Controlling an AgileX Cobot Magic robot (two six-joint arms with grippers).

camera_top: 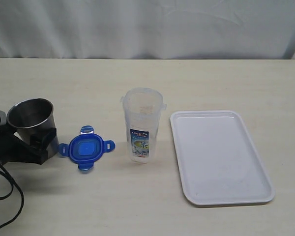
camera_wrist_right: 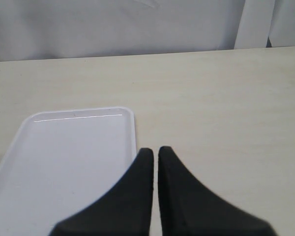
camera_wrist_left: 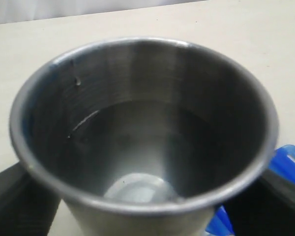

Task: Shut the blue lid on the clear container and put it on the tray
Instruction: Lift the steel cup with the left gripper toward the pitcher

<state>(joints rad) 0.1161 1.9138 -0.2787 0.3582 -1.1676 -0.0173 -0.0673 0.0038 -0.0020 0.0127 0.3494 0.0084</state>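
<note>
- Left gripper (camera_top: 38,139): jaws are standing wide and clasping the steel cup (camera_top: 30,114) by its sides, at the left of the table (camera_top: 137,206).
- Right gripper (camera_wrist_right: 156,150): jaws are pressing together and carrying nothing; it is hovering over the table just beside the tray (camera_wrist_right: 73,162).
- Blue lid (camera_top: 86,148): is lying flat on the table, flaps spread, between the steel cup and the clear container (camera_top: 141,125).
- Clear container: is standing upright and uncovered, between the blue lid and the tray, touching neither.
- Tray: is lying flat at the right.
</note>
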